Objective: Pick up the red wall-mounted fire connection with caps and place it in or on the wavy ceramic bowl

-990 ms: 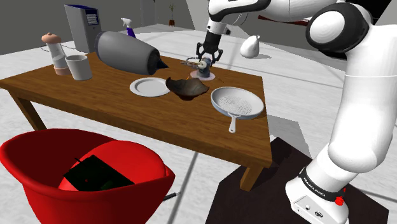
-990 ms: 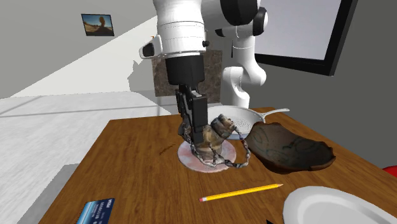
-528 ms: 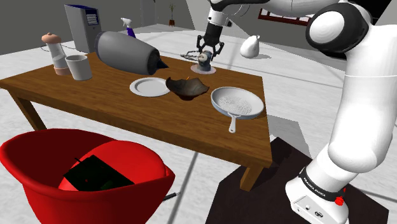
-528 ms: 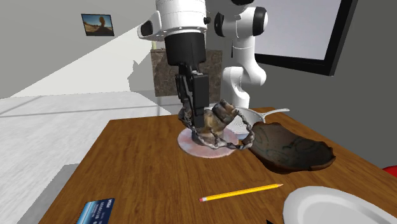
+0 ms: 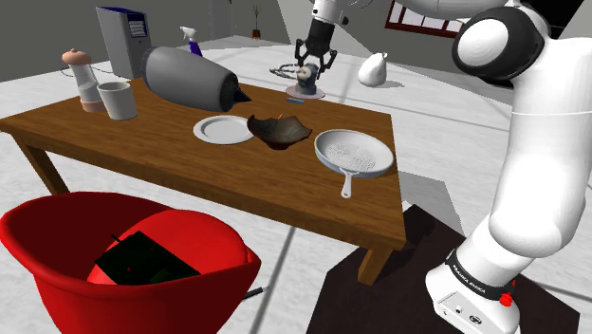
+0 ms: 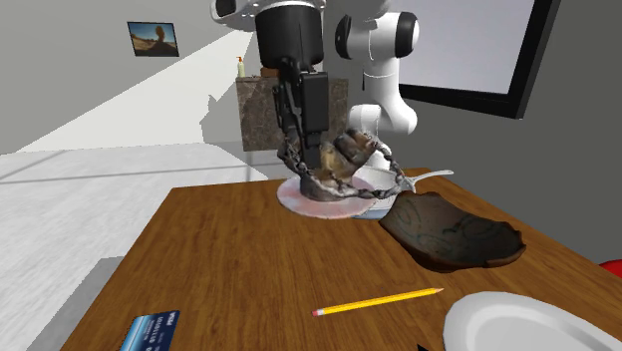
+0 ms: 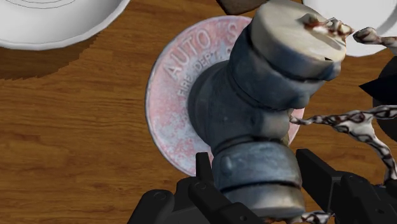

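Observation:
The fire connection [image 7: 254, 121] has a faded pink round plate, a grey-blue body, pale caps and hanging chains. My gripper [image 7: 257, 184] is shut on its lower cap. In the shoulder view the gripper [image 5: 308, 68] holds the connection [image 5: 305, 87] in the air over the table's far edge. The second exterior view shows the gripper [image 6: 307, 160] with the connection [image 6: 329, 202] lifted clear of the wood. The wavy dark brown bowl [image 5: 280, 130] sits near the table's middle. In the second exterior view this bowl [image 6: 454, 231] lies to the right of the connection and lower.
On the wooden table [image 5: 142, 152] stand a white plate [image 5: 223, 130], a perforated white pan [image 5: 353, 152], a large grey cylinder [image 5: 190, 81], a mug [image 5: 116, 100] and a grinder [image 5: 81, 78]. A pencil [image 6: 379, 299] and a card [image 6: 152, 331] lie nearby. A red bin [image 5: 57, 247] is on the floor.
The gripper has risen, carrying the fire connection up off the table. The bowl and the other things have not moved.

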`<action>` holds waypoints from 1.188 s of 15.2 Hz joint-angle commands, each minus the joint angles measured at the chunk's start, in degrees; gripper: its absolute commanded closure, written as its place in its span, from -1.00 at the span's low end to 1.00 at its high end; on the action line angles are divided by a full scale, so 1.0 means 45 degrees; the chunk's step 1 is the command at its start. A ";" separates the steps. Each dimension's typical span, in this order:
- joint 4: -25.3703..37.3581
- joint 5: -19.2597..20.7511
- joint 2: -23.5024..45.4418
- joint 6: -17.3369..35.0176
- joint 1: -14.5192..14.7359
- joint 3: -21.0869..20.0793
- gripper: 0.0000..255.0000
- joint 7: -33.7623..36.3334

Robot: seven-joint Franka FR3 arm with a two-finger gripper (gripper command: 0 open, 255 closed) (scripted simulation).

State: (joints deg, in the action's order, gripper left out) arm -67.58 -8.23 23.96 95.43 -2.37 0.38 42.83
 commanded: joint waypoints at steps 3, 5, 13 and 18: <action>0.1217 0.0004 0.0315 -0.0892 -0.0029 -0.0004 1.00 0.0106; 0.0662 0.0040 -0.0128 -0.0751 0.0140 -0.0051 1.00 0.0299; -0.3366 0.0286 -0.3059 0.0581 0.1409 -0.0639 1.00 0.1992; -0.4913 0.0388 -0.4328 0.1012 0.2130 -0.1174 1.00 0.3223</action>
State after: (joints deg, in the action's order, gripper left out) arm -88.80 -6.59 5.25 99.67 6.52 -4.38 56.06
